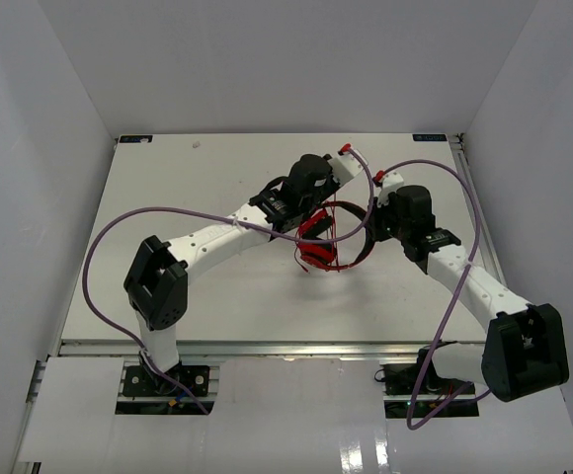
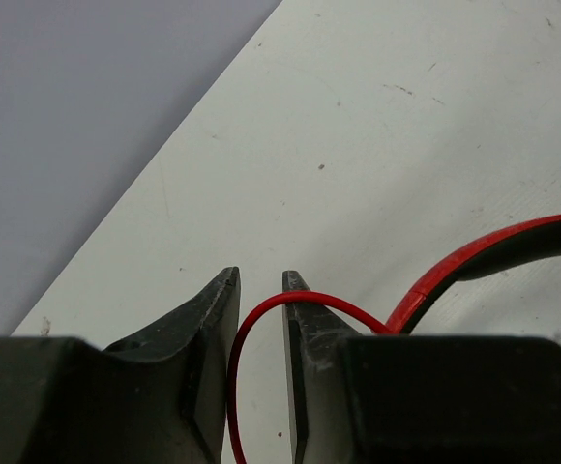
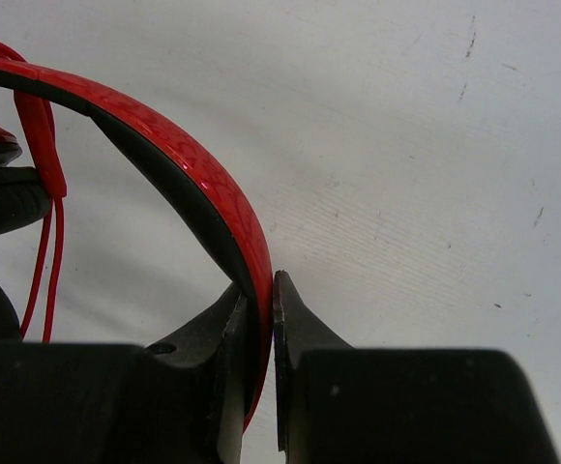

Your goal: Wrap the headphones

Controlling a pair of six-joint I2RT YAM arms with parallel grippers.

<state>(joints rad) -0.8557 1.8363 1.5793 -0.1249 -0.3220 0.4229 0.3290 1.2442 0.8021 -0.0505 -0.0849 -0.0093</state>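
Observation:
The red headphones are held up over mid-table between the two arms, their thin red cord looped over them. My right gripper is shut on the red band, black padding on its inner side. Strands of cord hang beside an ear cup at the left of that view. My left gripper stands open with a loop of cord running loosely between its fingers and over the right fingertip. Part of the band shows at the right. From above, both grippers are at the headphones.
Purple robot cables arc over the left side of the table and another over the right. White walls enclose the table on three sides. The arm bases sit at the near edge.

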